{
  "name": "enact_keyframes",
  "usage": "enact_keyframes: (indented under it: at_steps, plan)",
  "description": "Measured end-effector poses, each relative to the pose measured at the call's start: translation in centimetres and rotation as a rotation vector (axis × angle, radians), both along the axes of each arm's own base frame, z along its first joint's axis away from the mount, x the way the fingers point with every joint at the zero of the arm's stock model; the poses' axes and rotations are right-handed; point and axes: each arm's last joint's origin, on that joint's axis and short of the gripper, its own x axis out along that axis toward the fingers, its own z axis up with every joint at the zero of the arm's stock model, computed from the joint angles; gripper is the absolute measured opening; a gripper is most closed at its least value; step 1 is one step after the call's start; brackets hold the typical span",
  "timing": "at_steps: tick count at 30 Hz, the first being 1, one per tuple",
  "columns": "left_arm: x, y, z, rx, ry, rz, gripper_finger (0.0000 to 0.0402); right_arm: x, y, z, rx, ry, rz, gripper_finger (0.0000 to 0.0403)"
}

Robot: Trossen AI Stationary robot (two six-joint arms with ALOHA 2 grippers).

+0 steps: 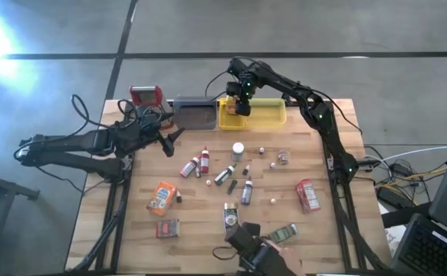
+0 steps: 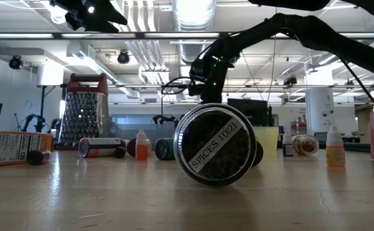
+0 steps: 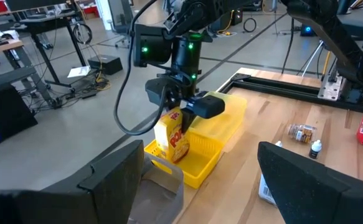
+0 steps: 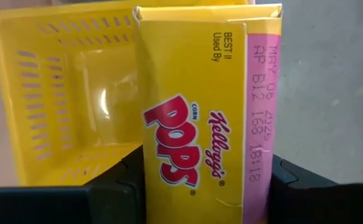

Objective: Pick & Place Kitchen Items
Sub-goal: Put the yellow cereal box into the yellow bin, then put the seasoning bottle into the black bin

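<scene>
Lowering small yellow cardboard Corn Pops box [image 3: 174,138] into yellow slotted plastic tray [image 3: 221,127] at tabletop's far edge; right gripper [image 1: 241,103] jaws clamp its sides. Placing step. Next, judged: widen, lift clear. Left gripper [image 1: 171,139] waits wide, empty, at left.

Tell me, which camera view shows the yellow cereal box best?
The right wrist view: the yellow cereal box fills it, its print readable, between the right gripper's fingers. The left wrist view shows it smaller, at the yellow tray's end. The high view shows a sliver; the low view, nothing.
</scene>
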Motion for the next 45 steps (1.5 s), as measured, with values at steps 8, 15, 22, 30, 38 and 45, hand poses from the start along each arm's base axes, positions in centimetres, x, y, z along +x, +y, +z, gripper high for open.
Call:
enact_keyframes:
  at_steps: [8,15,22,30,38,45]
  plan:
    - [0.0,0.0,0.0,0.0,0.0,0.0,0.0319,0.1,-0.1,0.1,-0.009,-0.01,0.001,0.0217]
    - [0.0,0.0,0.0,0.001,0.001,0.0,0.0319,0.0,0.2,1.1,-0.022,-0.023,0.008,0.0244]
    - [0.0,0.0,0.0,0.002,0.002,-0.001,0.0319,-0.3,0.9,4.2,-0.063,-0.067,0.016,0.0259]
    - [0.0,0.0,0.0,0.002,0.001,-0.001,0.0319,-1.6,2.5,9.0,-0.132,-0.098,-0.011,0.0249]
    - [0.0,0.0,0.0,0.002,0.001,-0.001,0.0319,-4.2,4.5,14.1,-0.177,-0.158,-0.051,0.0224]
    - [0.0,0.0,0.0,-0.001,-0.001,0.001,0.0319,-7.3,7.5,18.8,-0.181,-0.222,-0.113,0.021]
